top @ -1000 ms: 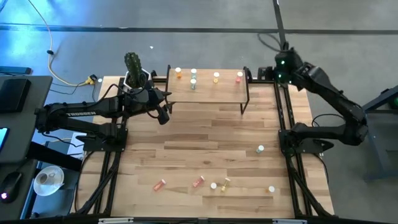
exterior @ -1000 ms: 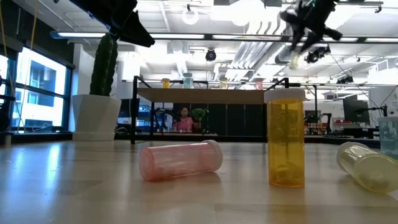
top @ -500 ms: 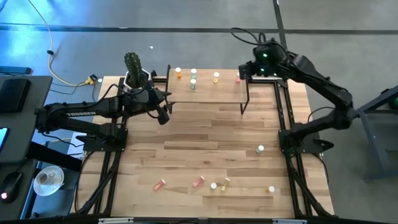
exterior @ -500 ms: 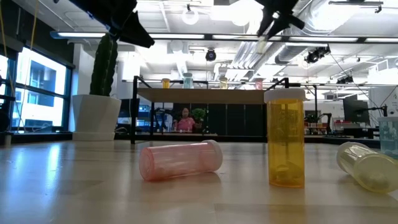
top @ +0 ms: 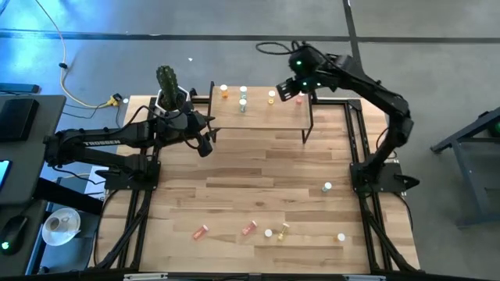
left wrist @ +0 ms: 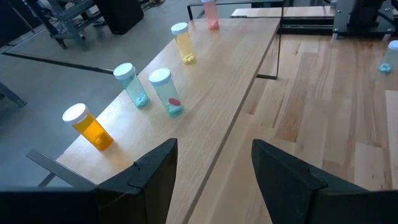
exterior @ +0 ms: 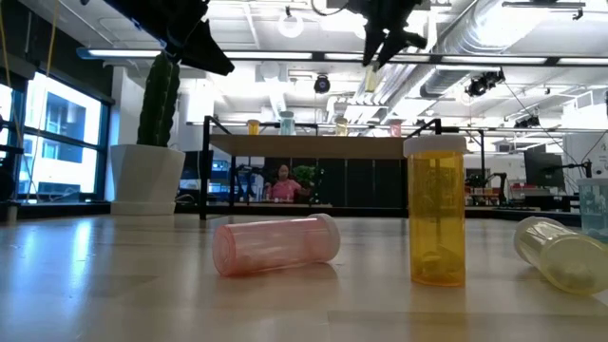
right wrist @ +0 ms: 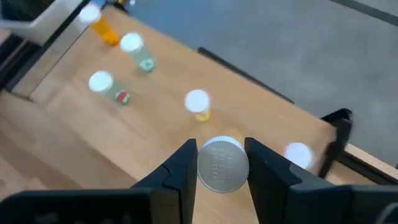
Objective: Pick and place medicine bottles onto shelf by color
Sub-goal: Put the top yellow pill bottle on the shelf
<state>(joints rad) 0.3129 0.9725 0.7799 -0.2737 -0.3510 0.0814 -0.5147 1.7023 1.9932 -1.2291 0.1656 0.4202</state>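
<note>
Wooden and black-framed, the shelf [top: 262,109] stands at the far edge of the table [top: 250,179]. Five medicine bottles are counted on its top in the left wrist view: one orange bottle [left wrist: 87,127], two pale green bottles [left wrist: 131,84] [left wrist: 166,92], one yellow bottle [left wrist: 183,42] and one pink bottle [left wrist: 210,14]. A sixth bottle [right wrist: 222,164], seen cap-on, is pinched between the fingers of the right gripper [right wrist: 221,167], which is held in the air above the right half of the shelf, near the yellow one [right wrist: 198,104]; the body colour of the held bottle cannot be told.

Six more bottles are seen on the table in the high view: two pink ones lying near the front [top: 201,231] [top: 248,228], a white-capped one [top: 269,232] beside a yellow one [top: 283,229], one more at the front right [top: 341,236], and a pale one [top: 326,187] further back on the right.

The left gripper [left wrist: 214,174] is held just off the left end of the shelf, its fingers spread apart and nothing between them. One potted cactus [top: 167,84] stands at the table's far left corner.
</note>
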